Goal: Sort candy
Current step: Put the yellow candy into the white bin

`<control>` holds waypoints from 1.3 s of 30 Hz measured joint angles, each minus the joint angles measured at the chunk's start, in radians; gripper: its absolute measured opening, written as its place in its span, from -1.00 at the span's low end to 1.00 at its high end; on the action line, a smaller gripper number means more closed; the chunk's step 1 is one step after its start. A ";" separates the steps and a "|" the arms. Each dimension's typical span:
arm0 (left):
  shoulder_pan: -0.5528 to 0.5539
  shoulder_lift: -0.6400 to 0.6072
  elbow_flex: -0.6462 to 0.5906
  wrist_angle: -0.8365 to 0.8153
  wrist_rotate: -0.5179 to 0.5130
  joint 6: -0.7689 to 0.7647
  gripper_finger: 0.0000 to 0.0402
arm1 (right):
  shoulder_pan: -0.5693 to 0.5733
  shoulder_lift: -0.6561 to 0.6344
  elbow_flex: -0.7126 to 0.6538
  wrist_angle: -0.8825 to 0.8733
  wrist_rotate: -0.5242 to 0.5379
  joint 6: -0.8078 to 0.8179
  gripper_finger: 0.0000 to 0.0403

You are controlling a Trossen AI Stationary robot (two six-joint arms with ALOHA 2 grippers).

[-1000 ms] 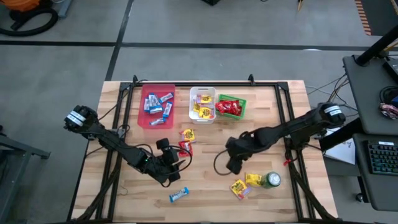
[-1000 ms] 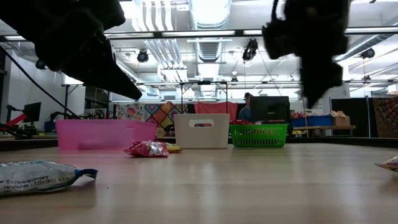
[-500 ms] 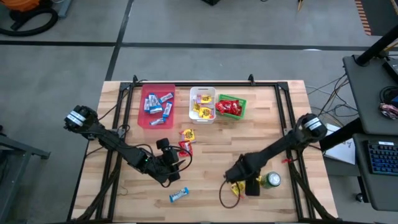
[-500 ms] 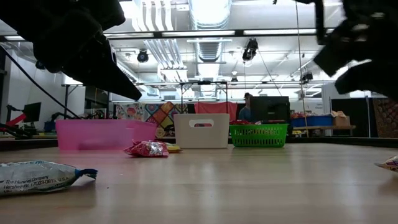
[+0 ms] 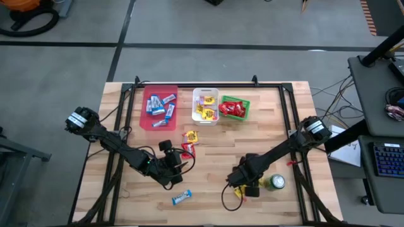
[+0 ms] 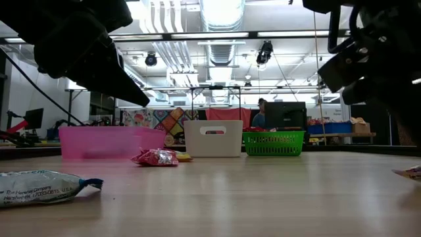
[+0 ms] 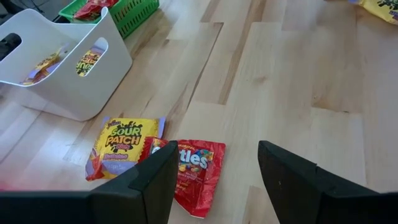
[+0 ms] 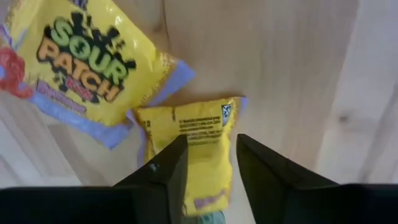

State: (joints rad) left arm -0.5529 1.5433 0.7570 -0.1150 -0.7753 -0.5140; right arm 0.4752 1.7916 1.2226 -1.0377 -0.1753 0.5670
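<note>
My right gripper (image 5: 245, 187) points down, open, over two yellow candy packets (image 5: 250, 186) near the table's front right. In the right wrist view its fingers stand over the smaller packet (image 8: 194, 144), with a larger yellow packet (image 8: 79, 61) beside it. My left gripper (image 5: 179, 161) waits open at the table's middle left. Just beyond its fingers, a red packet (image 7: 198, 167) and a yellow packet (image 7: 122, 145) lie flat on the wood. A blue-and-silver bar (image 5: 182, 198) lies near the front edge. My right gripper comes at the smaller yellow packet from above, one finger (image 8: 166, 175) over each side of it. The packet lies flat on the table. Whether the fingertips touch it I cannot tell.
At the back stand a pink bin (image 5: 142, 117) with blue bars, a white bin (image 5: 195, 115) with yellow packets and a green bin (image 5: 246, 108) with red packets. A round green can (image 5: 276, 183) stands just right of my right gripper. A black frame runs along the table's edges.
My right gripper has swung from the table's middle toward the near edge and come down. It has tipped over to point straight down above the yellow packets beside the can. The candy has stayed where it was.
</note>
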 joint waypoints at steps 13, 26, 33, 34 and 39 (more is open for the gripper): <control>0.000 0.000 0.000 -0.007 0.000 0.008 0.01 | -0.026 -0.011 -0.052 0.052 0.065 -0.017 -0.94; -0.019 -0.027 0.000 -0.114 0.000 0.008 0.01 | -0.105 -0.277 -0.098 0.256 0.291 -0.102 -0.96; -0.020 -0.038 0.000 -0.116 0.000 0.008 0.01 | -0.153 -0.435 -0.235 0.641 0.444 -0.250 -0.96; -0.020 -0.038 0.000 -0.116 0.000 0.006 0.01 | -0.167 -0.444 -0.250 0.658 0.432 -0.244 -0.96; -0.022 -0.038 0.000 -0.120 0.000 0.000 0.01 | -0.206 -0.436 -0.295 0.658 0.401 -0.174 -0.96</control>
State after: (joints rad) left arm -0.5751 1.5055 0.7570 -0.2352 -0.7754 -0.5144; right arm 0.2691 1.3552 0.9272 -0.3794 0.2253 0.3927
